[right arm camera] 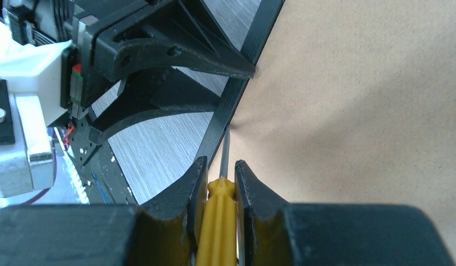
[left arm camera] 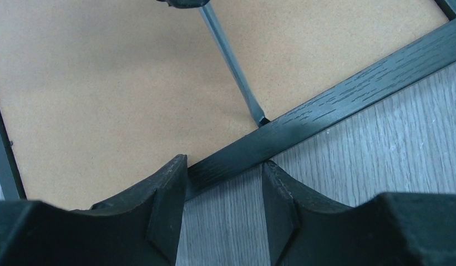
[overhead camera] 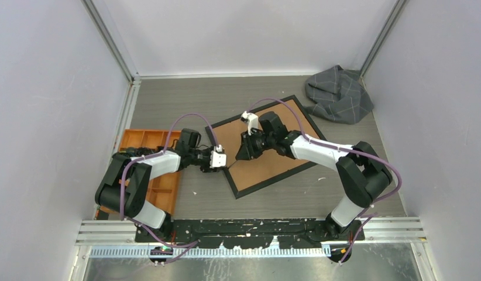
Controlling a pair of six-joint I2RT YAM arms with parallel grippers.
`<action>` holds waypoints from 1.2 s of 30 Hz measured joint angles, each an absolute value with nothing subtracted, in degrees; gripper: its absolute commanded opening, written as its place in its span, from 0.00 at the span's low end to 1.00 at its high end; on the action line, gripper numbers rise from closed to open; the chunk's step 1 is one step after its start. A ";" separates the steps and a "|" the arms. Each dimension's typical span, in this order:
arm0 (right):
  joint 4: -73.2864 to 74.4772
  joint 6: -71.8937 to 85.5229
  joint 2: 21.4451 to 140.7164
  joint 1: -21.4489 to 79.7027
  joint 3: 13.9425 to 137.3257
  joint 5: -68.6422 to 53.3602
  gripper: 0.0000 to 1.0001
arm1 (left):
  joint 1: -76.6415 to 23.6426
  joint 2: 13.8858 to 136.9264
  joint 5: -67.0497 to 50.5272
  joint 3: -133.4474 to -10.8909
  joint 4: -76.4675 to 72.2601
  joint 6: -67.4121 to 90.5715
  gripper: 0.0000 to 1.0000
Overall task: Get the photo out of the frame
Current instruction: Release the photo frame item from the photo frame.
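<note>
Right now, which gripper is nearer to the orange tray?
Left. The left gripper has its jaws around the frame's edge, near the tray; the right gripper, holding a screwdriver, is farther off, over the frame's back.

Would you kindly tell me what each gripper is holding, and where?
Right gripper: screwdriver, by its yellow handle. Left gripper straddles the frame at its border; grip unclear.
</note>
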State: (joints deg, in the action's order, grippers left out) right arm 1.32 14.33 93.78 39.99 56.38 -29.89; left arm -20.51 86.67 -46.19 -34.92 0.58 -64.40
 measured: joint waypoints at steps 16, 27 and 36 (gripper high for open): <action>0.60 20.95 97.25 34.63 56.71 -36.69 0.01 | -22.33 87.33 -43.07 -35.55 -1.61 -60.58 0.09; 13.39 8.14 92.97 47.13 63.51 -15.44 0.01 | -23.24 88.29 -41.41 -36.67 -2.33 -58.72 0.06; 15.33 8.78 92.99 48.42 64.73 -13.08 0.01 | -23.40 88.88 -40.82 -37.39 -2.37 -57.69 0.06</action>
